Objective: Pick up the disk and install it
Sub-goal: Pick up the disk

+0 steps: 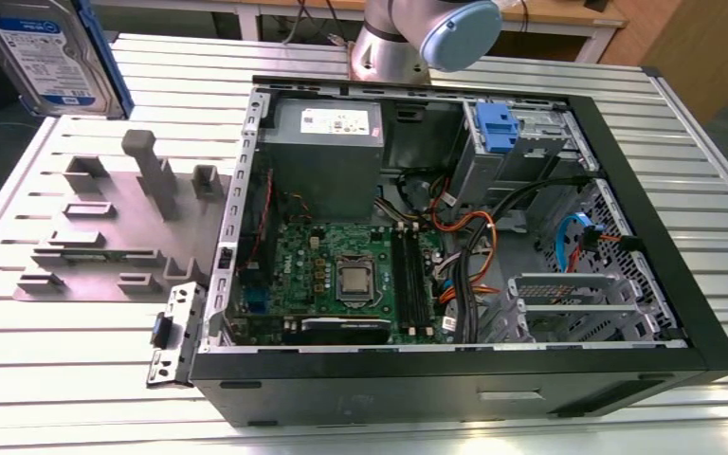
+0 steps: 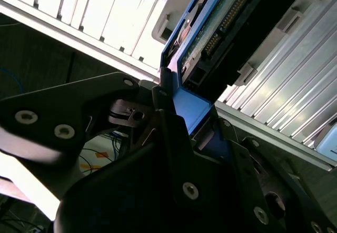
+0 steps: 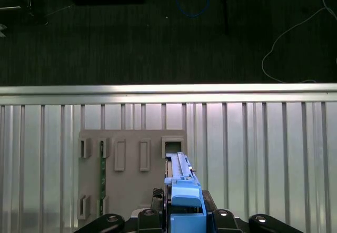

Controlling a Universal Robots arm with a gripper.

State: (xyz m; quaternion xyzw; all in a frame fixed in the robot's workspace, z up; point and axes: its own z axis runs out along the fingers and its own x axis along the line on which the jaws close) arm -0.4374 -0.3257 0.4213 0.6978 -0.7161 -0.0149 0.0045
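Holding the disk (image 3: 180, 170) in closed jaws
Clamped by its blue carrier frame (image 2: 192, 112), with long axis pointing straight out from the jaws toward the grey fixture (image 3: 131, 191) on the surface (image 3: 263, 154); well apart from the open computer case (image 1: 465, 389).

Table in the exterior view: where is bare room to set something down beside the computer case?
Bare slats lie on the table between the grey fixture plate and the near edge, and along the exterior view's right of the computer case. Crowded: the plate's upright blocks, the cables inside the case.
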